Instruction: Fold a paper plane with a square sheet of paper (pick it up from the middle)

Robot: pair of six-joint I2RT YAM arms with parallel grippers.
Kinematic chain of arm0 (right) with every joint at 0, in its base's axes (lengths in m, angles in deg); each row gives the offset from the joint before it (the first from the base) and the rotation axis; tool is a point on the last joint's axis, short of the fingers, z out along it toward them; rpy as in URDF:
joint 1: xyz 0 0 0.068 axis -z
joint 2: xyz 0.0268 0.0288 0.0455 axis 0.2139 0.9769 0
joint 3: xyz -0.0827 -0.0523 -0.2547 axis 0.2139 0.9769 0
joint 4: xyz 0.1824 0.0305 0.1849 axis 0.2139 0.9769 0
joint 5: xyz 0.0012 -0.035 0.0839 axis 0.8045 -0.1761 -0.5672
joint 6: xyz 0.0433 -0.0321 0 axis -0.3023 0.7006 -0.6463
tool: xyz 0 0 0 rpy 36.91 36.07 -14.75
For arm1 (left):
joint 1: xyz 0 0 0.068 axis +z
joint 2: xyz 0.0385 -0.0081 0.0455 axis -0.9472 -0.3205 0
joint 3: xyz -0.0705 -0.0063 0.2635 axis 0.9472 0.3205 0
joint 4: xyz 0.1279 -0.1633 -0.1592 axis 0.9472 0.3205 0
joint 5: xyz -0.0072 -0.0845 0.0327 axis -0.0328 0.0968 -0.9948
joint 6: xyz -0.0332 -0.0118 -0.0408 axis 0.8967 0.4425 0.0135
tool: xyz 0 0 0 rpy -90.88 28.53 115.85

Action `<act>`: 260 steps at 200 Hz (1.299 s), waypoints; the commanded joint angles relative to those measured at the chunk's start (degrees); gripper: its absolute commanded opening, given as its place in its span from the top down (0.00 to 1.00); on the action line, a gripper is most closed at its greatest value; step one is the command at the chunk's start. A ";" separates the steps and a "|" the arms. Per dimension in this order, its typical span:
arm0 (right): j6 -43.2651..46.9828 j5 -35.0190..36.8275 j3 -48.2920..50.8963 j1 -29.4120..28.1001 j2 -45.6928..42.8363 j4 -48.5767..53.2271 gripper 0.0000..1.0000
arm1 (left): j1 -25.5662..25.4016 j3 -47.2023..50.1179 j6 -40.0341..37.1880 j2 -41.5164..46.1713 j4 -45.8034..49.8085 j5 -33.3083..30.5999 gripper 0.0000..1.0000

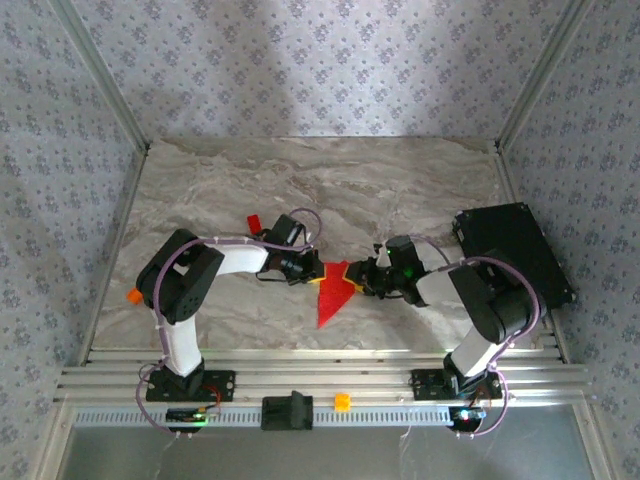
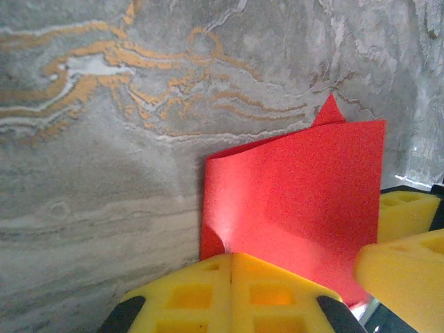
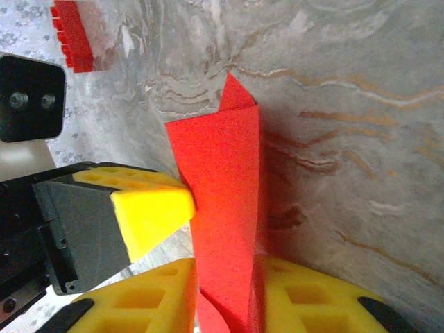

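The square sheet of paper (image 1: 335, 290), bright red and folded into a pointed wedge, stands partly raised off the marble table (image 1: 300, 180) between both grippers. My left gripper (image 1: 312, 268) is shut, its yellow fingers pressed together on the paper's near edge (image 2: 232, 258); the red sheet (image 2: 298, 201) rises beyond them. My right gripper (image 1: 362, 279) comes from the right, and the folded paper (image 3: 225, 208) fills the gap between its fingers (image 3: 225, 284), touching both. The left gripper's yellow fingertip (image 3: 149, 215) touches the paper's left face.
A small red block (image 1: 254, 222) lies behind the left arm, also seen as the red block (image 3: 73, 35). A black box (image 1: 515, 250) sits at the right edge. An orange piece (image 1: 133, 295) lies at the left, another (image 1: 342, 401) on the front rail.
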 commanded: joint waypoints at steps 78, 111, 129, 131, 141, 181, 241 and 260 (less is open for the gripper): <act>2.27 -3.10 -1.37 1.53 1.12 0.81 0.94 | 0.49 0.45 -0.72 0.62 4.33 -2.98 0.94; 0.90 -1.61 -1.16 1.38 0.62 0.81 0.99 | 0.51 -5.76 -4.53 4.15 10.27 -4.98 0.87; -1.08 1.16 -0.35 1.22 -1.17 0.42 1.00 | 0.41 -6.08 -6.12 7.31 10.83 -6.40 0.83; -1.40 1.69 -0.14 1.17 -1.53 0.55 1.00 | 0.37 -6.01 -6.40 7.61 10.77 -6.56 0.82; -2.38 3.80 0.36 1.08 -2.83 1.07 1.00 | -0.14 -5.00 -7.87 9.72 10.63 -7.81 0.80; -5.91 11.70 1.50 0.29 -7.89 4.59 1.00 | -6.93 2.03 -15.31 17.32 10.71 -16.76 0.74; -7.51 18.09 0.74 -1.46 -12.33 11.52 1.00 | -21.62 5.22 -23.14 21.59 12.16 -35.46 0.64; -7.91 18.46 0.56 -1.86 -12.54 11.74 1.00 | -24.81 3.41 -24.85 19.57 13.85 -39.98 0.63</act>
